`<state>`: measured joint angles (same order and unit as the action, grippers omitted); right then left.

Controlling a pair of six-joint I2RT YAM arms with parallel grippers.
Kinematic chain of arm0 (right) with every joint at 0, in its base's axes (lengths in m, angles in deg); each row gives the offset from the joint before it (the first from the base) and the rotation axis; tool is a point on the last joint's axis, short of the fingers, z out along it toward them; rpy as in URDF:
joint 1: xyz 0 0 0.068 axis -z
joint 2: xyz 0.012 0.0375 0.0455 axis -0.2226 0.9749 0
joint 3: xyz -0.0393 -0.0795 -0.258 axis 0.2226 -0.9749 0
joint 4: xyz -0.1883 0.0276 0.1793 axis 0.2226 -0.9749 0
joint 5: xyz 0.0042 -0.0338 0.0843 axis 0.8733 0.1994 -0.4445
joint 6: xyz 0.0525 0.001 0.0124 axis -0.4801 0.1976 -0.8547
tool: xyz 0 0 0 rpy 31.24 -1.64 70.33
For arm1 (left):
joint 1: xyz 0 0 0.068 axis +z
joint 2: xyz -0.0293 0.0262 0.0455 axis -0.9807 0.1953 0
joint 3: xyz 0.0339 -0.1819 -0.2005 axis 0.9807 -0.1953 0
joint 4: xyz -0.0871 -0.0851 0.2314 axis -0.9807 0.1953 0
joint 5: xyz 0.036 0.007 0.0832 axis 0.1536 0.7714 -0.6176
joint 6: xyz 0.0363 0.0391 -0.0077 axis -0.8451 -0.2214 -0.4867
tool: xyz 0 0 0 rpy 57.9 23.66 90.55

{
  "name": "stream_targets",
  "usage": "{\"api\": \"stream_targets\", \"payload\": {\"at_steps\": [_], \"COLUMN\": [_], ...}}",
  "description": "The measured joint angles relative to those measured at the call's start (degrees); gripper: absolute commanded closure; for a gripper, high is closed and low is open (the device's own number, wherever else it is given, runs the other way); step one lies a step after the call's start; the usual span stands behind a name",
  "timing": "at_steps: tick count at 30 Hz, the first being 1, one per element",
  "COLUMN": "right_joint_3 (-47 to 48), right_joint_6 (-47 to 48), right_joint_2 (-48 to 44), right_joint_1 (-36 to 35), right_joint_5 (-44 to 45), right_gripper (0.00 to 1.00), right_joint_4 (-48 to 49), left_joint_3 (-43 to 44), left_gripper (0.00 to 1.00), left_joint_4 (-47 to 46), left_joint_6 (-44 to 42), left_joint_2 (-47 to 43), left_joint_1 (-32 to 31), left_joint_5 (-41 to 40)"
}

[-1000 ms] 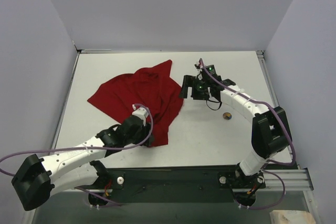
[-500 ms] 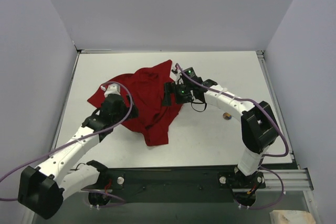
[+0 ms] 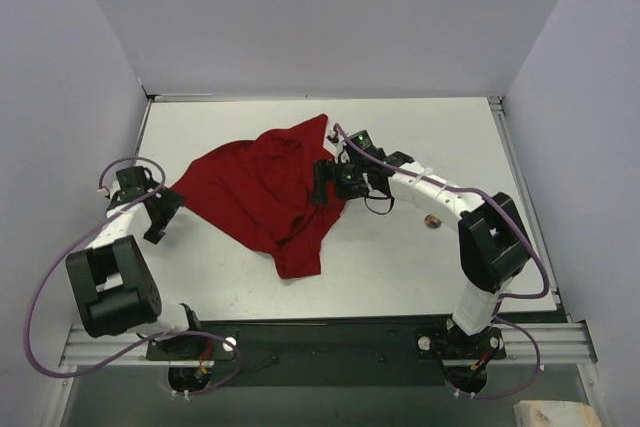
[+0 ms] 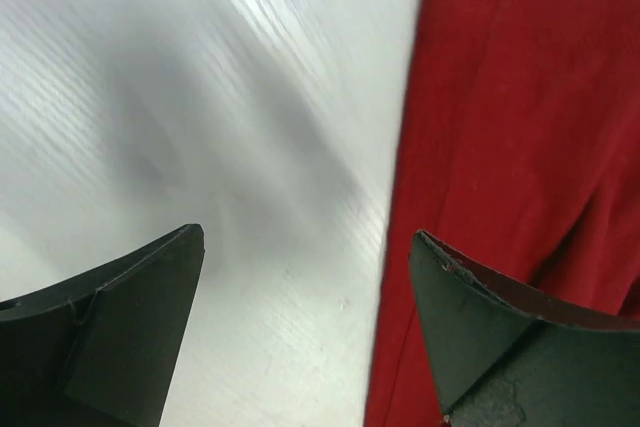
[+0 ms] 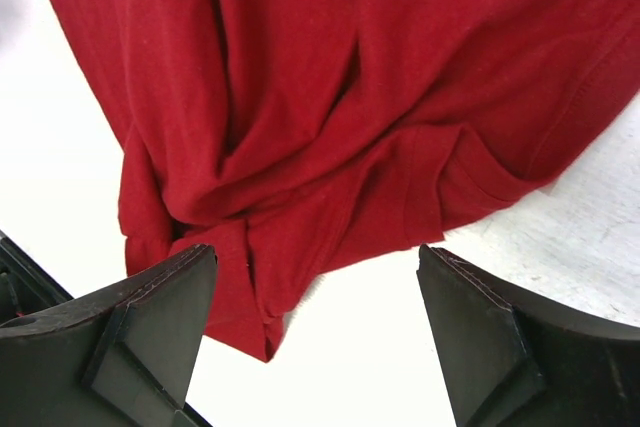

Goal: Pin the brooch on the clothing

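The red T-shirt [image 3: 262, 192] lies crumpled on the white table, left of centre. The tiny brooch [image 3: 432, 220] lies on the table to the right, under the right arm's forearm. My left gripper [image 3: 167, 213] is open and empty at the shirt's left edge; in the left wrist view the shirt's straight edge [image 4: 470, 147] runs beside my right finger. My right gripper [image 3: 325, 185] is open and empty over the shirt's right edge; in the right wrist view the bunched cloth [image 5: 320, 117] lies just beyond my fingertips.
White walls enclose the table [image 3: 400, 267] on the left, back and right. The right arm [image 3: 450, 202] arches across the right half. The black base rail [image 3: 330, 342] runs along the near edge.
My left arm has swung far left, off the shirt, to its left edge. The shirt's left part lies as it did before. My right gripper moved left onto the shirt's right edge.
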<state>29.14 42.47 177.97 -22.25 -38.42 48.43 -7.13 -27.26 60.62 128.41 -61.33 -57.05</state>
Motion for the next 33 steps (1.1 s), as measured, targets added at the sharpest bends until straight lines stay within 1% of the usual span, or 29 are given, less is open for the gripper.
{"api": "stream_targets", "payload": {"at_steps": [4, 9, 12, 14, 16, 17, 18, 19, 20, 24, 27, 30, 33], "right_joint_3": [-0.6, -0.8, -0.9, -1.1, -1.5, -1.6, -1.8, -1.9, -2.1, -2.4, -2.4, -2.4, -2.4], "right_joint_6": [0.3, 0.6, 0.8, 0.9, 1.0, 1.1, 1.1, 1.1, 1.2, 1.3, 1.2, 1.2, 1.2], "right_joint_2": [0.0, 0.0, 0.0, -0.1, -0.2, -0.3, -0.4, -0.5, -0.7, -1.9, -3.2, -4.4, -5.4], "right_joint_1": [1.2, 4.0, 5.4, 6.5, 7.4, 7.9, 8.4, 8.9, 9.4, 11.4, 12.3, 12.5, 12.5], "right_joint_5": [0.1, 0.1, 0.1, 0.1, 0.1, 0.1, 0.0, -0.1, -0.1, -0.3, -0.3, -0.3, -0.2], "right_gripper": [0.16, 0.16, 0.16, 0.16, 0.16, 0.16, 0.16, 0.16, 0.16, 0.16, 0.16, 0.16, 0.16], "right_joint_4": [-0.4, -0.9, -1.1, -1.2, -1.2, -1.3, -1.3, -1.4, -1.4, -1.6, -1.6, -1.6, -1.7], "left_joint_3": [3.7, 7.9, 12.5, 15.6, 18.1, 19.6, 20.8, 22.1, 23.0, 26.2, 29.6, 34.4, 42.6], "left_gripper": [0.1, 0.13, 0.18, 0.26, 0.39, 0.47, 0.59, 0.73, 0.99, 1.0, 1.0, 1.0, 1.0], "left_joint_4": [-1.9, -4.5, -5.3, -5.4, -5.4, -5.2, -5.3, -5.2, -5.2, -4.8, -2.1, 1.4, 4.3], "left_joint_6": [0.7, 1.0, 0.9, 0.6, 0.2, 0.0, -0.2, -0.6, -0.9, -2.8, -4.4, -6.1, -8.9], "left_joint_2": [7.7, 14.0, 18.6, 21.4, 23.8, 25.0, 26.2, 27.4, 28.4, 31.4, 32.7, 32.7, 32.4], "left_joint_1": [3.3, 3.3, 2.8, 2.1, 1.2, 0.6, 0.0, -0.7, -1.3, -3.2, -4.5, -6.8, -11.4], "left_joint_5": [1.4, 2.4, 3.4, 3.7, 4.0, 4.0, 4.1, 4.3, 5.0, 7.5, 8.3, 8.3, 8.5]}}
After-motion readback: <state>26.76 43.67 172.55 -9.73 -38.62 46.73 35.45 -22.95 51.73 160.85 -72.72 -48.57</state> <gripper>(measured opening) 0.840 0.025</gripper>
